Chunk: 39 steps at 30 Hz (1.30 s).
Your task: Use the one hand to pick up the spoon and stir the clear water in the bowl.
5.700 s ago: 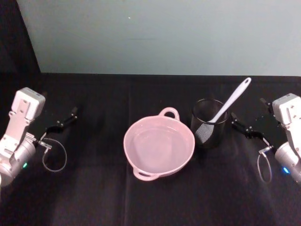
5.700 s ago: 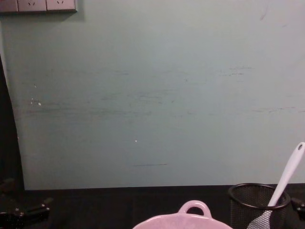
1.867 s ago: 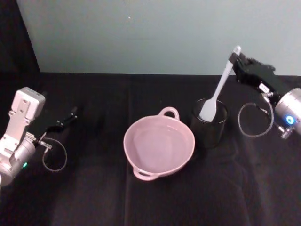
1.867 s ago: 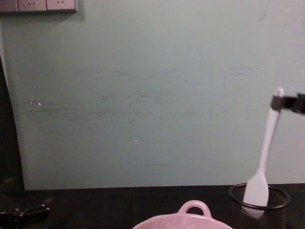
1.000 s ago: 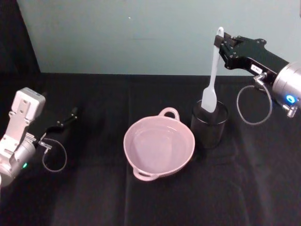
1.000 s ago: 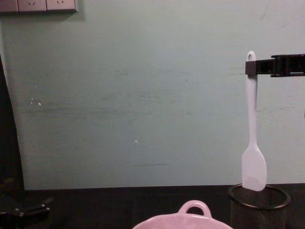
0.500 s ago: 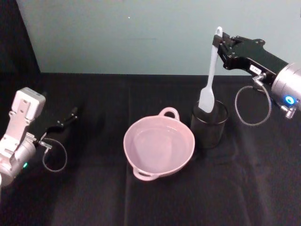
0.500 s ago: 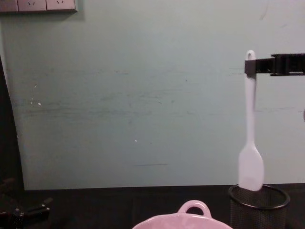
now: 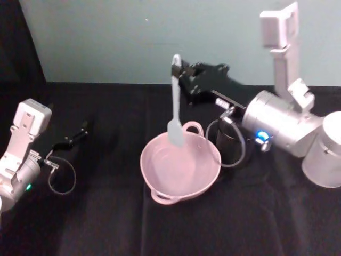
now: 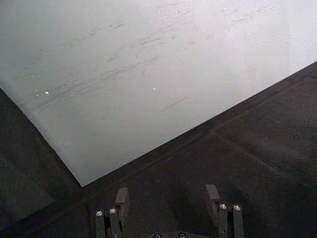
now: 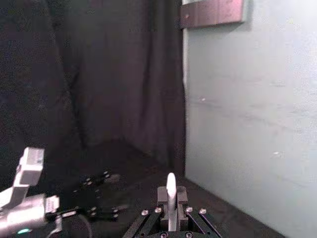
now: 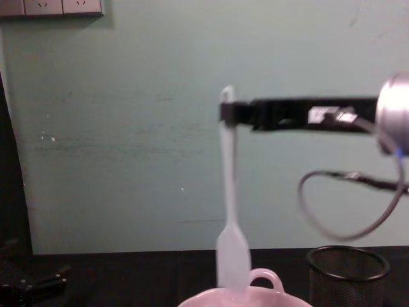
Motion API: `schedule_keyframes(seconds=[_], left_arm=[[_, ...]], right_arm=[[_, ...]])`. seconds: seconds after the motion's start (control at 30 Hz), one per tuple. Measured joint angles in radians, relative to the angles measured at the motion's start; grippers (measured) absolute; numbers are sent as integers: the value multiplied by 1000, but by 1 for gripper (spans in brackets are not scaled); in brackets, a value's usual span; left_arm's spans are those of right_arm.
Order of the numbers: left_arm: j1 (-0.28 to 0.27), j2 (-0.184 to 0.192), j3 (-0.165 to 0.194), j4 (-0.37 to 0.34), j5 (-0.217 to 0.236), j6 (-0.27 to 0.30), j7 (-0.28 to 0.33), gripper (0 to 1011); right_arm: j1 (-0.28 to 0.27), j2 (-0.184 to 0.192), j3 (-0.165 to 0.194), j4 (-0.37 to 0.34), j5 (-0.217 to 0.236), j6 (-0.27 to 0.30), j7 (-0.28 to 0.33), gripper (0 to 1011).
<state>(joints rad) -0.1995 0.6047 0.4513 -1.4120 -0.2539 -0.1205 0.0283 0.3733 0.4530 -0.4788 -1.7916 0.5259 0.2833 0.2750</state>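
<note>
My right gripper (image 9: 182, 74) is shut on the top of the spoon's handle and holds it upright. The white spoon (image 9: 175, 109) hangs straight down, its broad flat end over the far side of the pink bowl (image 9: 146, 160), just beside the bowl's loop handle (image 9: 192, 127). In the chest view the spoon (image 12: 228, 192) reaches down to the bowl's rim (image 12: 281, 299) with the right gripper (image 12: 229, 114) at its top; whether it touches the water I cannot tell. The right wrist view shows the spoon's tip (image 11: 171, 187) clamped between the fingers. My left gripper (image 9: 79, 133) is parked open at the far left.
A black wire-mesh cup (image 12: 347, 275) stands right of the bowl, partly behind my right arm (image 9: 277, 125) in the head view. A black cloth (image 9: 106, 224) covers the table, and a pale wall (image 12: 128, 128) rises behind it.
My right gripper has carried the spoon out of the mesh cup and leftward, from above the cup to above the bowl's far side. The left arm has not moved.
</note>
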Motion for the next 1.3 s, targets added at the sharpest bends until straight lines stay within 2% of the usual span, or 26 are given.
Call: schedule_keyframes(seconds=[0.17, 0.47, 0.6, 0.77, 0.87, 1.0, 1.17, 1.3], left_arm=[[0, 0, 0, 0, 0, 0, 0, 1011], [0, 0, 0, 0, 0, 0, 0, 1011], [0, 0, 0, 0, 0, 0, 0, 1011], [0, 0, 0, 0, 0, 0, 0, 1011], [0, 0, 0, 0, 0, 0, 0, 1011], [0, 0, 0, 0, 0, 0, 0, 1011], [0, 0, 0, 0, 0, 0, 0, 1011], [0, 0, 0, 0, 0, 0, 0, 1011]], right_arm=[[-20, -33, -35, 56, -24, -34, 29, 109], [-59, -63, -46, 110, -53, -63, 49, 109], [-54, -76, -46, 127, -62, -66, 56, 109], [-23, -115, -46, 201, -73, -80, 72, 109], [6, -146, -37, 267, -73, -100, 80, 109], [27, -164, -18, 314, -73, -120, 79, 109], [28, -164, 15, 330, -73, -134, 69, 109], [2, -142, 53, 307, -72, -136, 52, 109]])
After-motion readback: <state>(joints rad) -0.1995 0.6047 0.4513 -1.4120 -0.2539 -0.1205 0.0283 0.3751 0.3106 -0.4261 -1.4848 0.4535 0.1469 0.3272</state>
